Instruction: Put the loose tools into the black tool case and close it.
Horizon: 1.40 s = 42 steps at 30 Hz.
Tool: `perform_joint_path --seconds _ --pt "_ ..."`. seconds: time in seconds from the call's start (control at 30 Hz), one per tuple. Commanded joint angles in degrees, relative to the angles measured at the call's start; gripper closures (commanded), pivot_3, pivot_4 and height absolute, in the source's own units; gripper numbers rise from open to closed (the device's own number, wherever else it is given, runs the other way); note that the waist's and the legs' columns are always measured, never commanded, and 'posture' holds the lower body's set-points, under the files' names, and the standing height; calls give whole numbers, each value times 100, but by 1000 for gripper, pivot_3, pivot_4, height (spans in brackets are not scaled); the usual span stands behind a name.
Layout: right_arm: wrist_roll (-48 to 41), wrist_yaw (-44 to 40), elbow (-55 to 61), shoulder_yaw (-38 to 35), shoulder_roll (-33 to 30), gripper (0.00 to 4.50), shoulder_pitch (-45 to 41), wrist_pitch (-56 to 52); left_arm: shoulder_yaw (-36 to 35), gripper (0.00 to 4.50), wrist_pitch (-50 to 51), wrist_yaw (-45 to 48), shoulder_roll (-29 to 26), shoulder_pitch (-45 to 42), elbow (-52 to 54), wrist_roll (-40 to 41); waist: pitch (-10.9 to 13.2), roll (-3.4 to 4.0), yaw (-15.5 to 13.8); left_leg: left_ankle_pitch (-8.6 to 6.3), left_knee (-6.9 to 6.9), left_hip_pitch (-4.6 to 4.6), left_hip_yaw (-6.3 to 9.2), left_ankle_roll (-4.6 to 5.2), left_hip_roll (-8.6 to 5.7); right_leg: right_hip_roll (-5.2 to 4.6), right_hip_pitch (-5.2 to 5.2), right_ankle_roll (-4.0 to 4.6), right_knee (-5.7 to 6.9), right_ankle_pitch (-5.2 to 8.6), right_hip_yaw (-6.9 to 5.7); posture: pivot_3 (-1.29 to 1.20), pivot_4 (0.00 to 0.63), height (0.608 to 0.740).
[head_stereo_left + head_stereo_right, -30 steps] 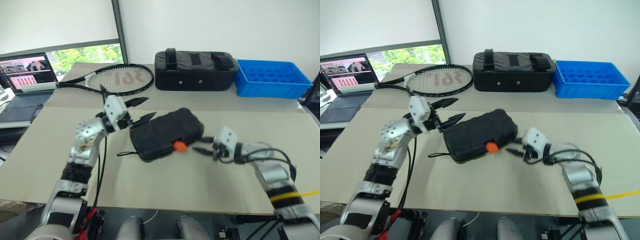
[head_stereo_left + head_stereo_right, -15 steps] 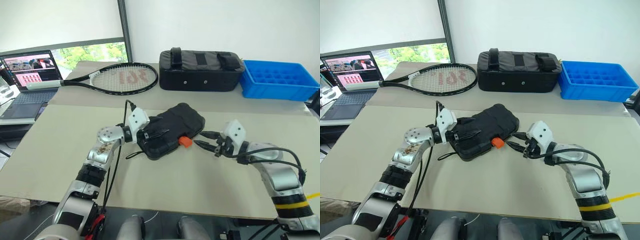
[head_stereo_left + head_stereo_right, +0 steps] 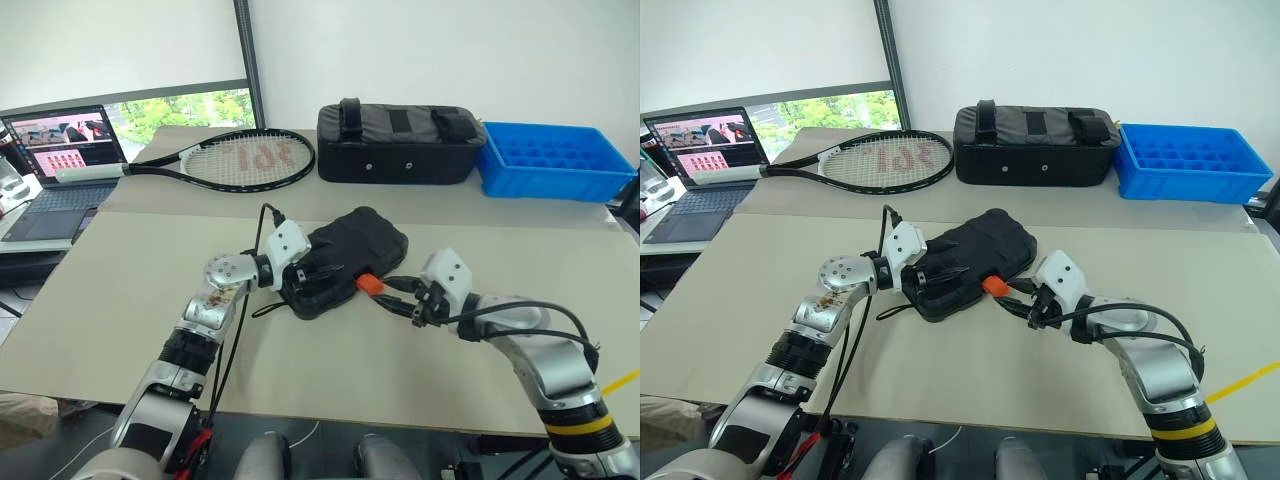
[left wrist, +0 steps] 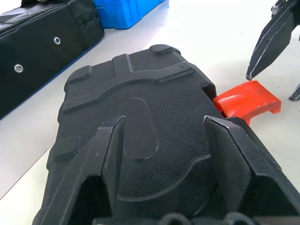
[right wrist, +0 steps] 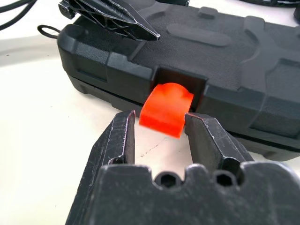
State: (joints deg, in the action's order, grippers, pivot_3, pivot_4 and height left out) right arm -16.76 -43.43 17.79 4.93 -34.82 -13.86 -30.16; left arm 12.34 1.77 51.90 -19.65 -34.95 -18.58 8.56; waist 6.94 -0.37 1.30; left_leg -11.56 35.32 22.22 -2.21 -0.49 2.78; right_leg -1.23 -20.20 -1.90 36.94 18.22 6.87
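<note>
The black tool case (image 3: 372, 236) lies shut on the table in front of me, its orange latch (image 3: 368, 284) sticking out of the near side and its thin cord (image 3: 262, 310) trailing off the left end. My left gripper (image 3: 322, 274) is open, both fingers spread flat on the lid (image 4: 140, 122). My right gripper (image 3: 388, 293) is open at the latch (image 5: 166, 108), one fingertip on either side of it; I cannot tell whether they touch it. The loose tools are out of view.
A black tennis racket (image 3: 250, 160) lies at the back left. A black fabric bag (image 3: 400, 130) with straps stands at the back middle, and a blue compartment tray (image 3: 555, 155) to its right. An open laptop (image 3: 60, 150) sits off the far left.
My left gripper has dropped from above the case's left end onto the lid. My right gripper has slid left until its fingers flank the orange latch. The head camera has shifted a little.
</note>
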Motion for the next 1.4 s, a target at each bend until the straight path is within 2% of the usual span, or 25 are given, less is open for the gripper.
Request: perform_joint_path --seconds 0.03,0.33,0.5,1.0,1.2,1.4 --pt "135 93 -103 58 78 2492 -209 86 7 1639 127 -13 -28 52 -204 -130 -1 0 3 0 0 0 0 0 0 0 0 0 0 0 0 0 150 708" --pt "409 105 -375 284 178 2492 -339 178 -11 1639 117 -3 -53 82 -187 -127 -3 3 8 0 0 2 0 0 0 0 -3 0 1 0 0 0 150 708" --pt "311 182 -128 163 127 2492 -289 -323 -13 1639 63 0 -61 124 -210 -137 -2 3 11 0 0 2 0 0 0 0 -3 0 0 0 0 0 150 708" --pt "459 1458 1218 356 635 2492 -191 -2220 47 1639 -32 70 6 73 -357 -168 -4 3 37 0 -1 4 3 0 1 0 -4 -7 0 4 -1 0 150 708" --pt "518 1963 1298 418 1023 2492 -95 -2495 70 1639 -97 90 63 44 -440 -189 -5 2 72 0 -1 3 4 0 1 0 -4 -9 0 5 -1 0 150 708" --pt "472 2103 1331 507 1159 2492 -58 -2564 69 1639 -159 106 73 31 -510 -201 -5 1 97 0 -1 5 6 0 0 0 -4 -10 -1 6 -2 0 150 708"
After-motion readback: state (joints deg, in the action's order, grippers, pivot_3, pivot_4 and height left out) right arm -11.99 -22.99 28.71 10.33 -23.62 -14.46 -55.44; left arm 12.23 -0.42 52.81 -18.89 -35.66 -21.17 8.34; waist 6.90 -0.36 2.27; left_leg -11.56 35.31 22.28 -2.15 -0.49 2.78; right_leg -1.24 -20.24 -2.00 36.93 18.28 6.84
